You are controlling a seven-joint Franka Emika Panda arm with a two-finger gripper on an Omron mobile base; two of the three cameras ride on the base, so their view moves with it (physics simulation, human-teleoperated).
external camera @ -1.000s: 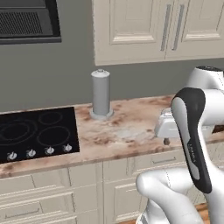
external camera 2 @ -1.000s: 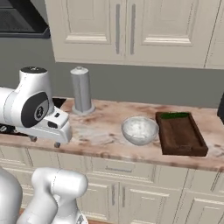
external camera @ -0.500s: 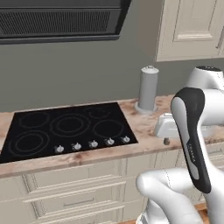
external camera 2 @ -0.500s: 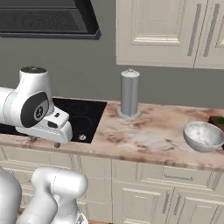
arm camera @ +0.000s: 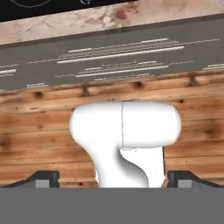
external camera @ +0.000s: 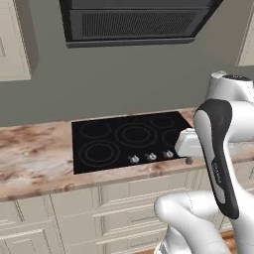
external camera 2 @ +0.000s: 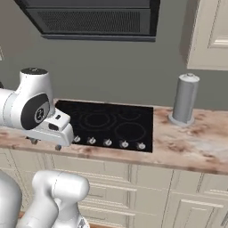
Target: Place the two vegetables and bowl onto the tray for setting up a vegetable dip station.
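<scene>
1. Black glass cooktop [external camera: 128, 140] set into the mottled brown marble countertop [external camera 2: 196, 149], knobs along its front edge.
2. Grey cylindrical canister [external camera 2: 184, 99] upright near the countertop's back edge, right of the cooktop.
3. Gripper [arm camera: 113, 178] aimed down at wooden floor, dark fingertips [arm camera: 43, 177] spread wide, holding nothing.
4. Vegetables, bowl, tray: whereabouts impossible to tell.

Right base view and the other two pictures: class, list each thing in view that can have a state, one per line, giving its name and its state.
Cooktop: set flat in the counter, nothing on it.
Grey canister: upright on the counter, right of the cooktop.
Cabinet drawers: shut.
Range hood: fixed on the wall above the cooktop.
End effector: open, holding nothing, pointing down at the wooden floor.
</scene>
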